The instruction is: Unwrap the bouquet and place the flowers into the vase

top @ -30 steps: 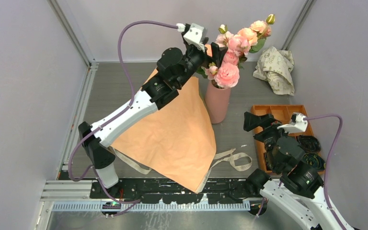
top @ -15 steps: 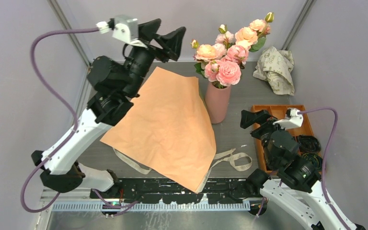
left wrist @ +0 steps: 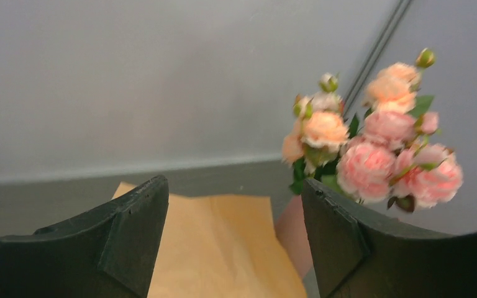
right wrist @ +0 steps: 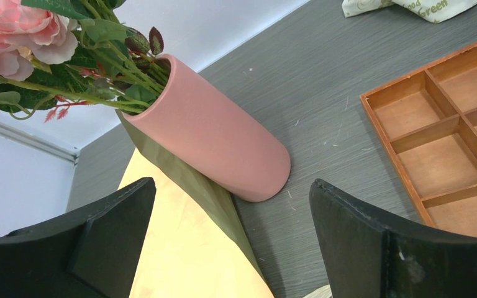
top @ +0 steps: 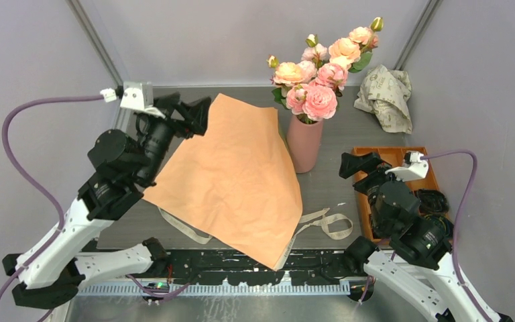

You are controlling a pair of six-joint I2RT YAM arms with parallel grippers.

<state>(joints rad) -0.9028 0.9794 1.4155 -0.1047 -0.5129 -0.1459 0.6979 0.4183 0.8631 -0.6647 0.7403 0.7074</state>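
Top external view, starting nearest the arm bases: a beige ribbon (top: 328,225) lies loose on the grey surface (top: 335,184), one loop poking out from under the near right edge of the wrapping paper (top: 235,181). That paper is spread open as a wide orange sheet across the middle of the surface. In the right wrist view its olive-green underside shows in a fold that rests against the vase (right wrist: 223,143).

To the right, the right claw (top: 364,168) hangs over the surface just beside the orange compartment tray (top: 392,157), its jaws spread wide with nothing between them, aimed toward the vase. The tray's wooden compartments seen by the right wrist are bare.

On the left, the left claw (top: 189,114) hovers over the far left corner of the paper, released and empty, its two black fingers (left wrist: 130,236) framing the paper.

Farther back, the matte pink vase (top: 305,144) stands upright at the paper's right edge. The flowers (top: 318,74) sit in its mouth, pink and peach blooms fanning up and to the right.

Beyond, near the back right corner, lies a crumpled cream printed paper (top: 385,87).
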